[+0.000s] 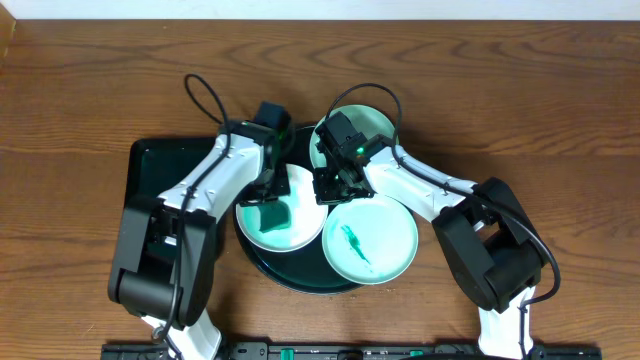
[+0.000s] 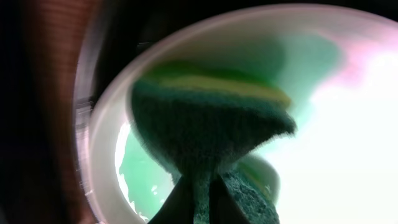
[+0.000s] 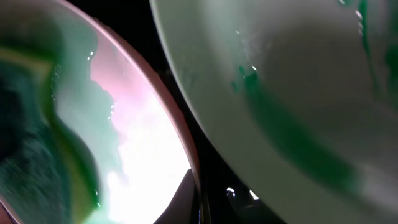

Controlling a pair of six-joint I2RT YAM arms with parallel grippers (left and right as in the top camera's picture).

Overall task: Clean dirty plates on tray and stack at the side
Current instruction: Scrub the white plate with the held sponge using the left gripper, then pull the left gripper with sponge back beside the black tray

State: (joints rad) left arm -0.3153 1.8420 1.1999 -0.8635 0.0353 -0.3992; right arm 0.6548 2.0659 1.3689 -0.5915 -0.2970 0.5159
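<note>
The white plate (image 1: 300, 225) lies on the left of the round black tray (image 1: 285, 268). My left gripper (image 1: 268, 190) is shut on a green sponge (image 1: 266, 215) and presses it onto that plate. The sponge (image 2: 205, 124) is in the middle of the left wrist view, pinched between the fingers (image 2: 202, 199) over the plate's inner surface. My right gripper (image 1: 328, 188) is shut on the white plate's right rim (image 3: 180, 143), seen between its fingers (image 3: 200, 199). A turquoise plate with a green smear (image 1: 370, 240) lies front right and also shows in the right wrist view (image 3: 280, 93). Another turquoise plate (image 1: 372, 125) lies behind.
A rectangular black tray (image 1: 150, 170) sits left of the round tray, partly under my left arm. Wooden table (image 1: 560, 120) surrounds both trays. Both arms cross over the round tray's middle.
</note>
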